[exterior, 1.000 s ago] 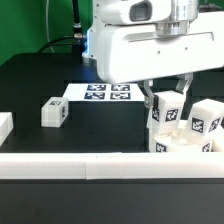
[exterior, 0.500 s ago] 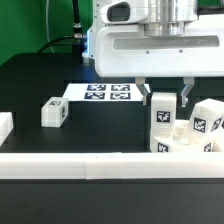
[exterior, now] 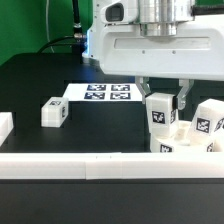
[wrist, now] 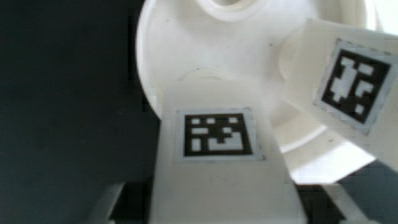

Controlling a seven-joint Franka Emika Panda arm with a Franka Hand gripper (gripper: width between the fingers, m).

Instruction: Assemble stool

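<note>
Gripper (exterior: 163, 100) fingers squeeze one blocky white leg (exterior: 162, 114) with a black square tag, upright over the round white seat (wrist: 192, 60), at the exterior view's right. Black table (exterior: 40, 85), green wall (exterior: 30, 25) far behind.

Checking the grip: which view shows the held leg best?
The exterior view: the leg stands upright, clamped in the gripper, with both fingers visible. The wrist view shows two tagged faces, close up.
</note>
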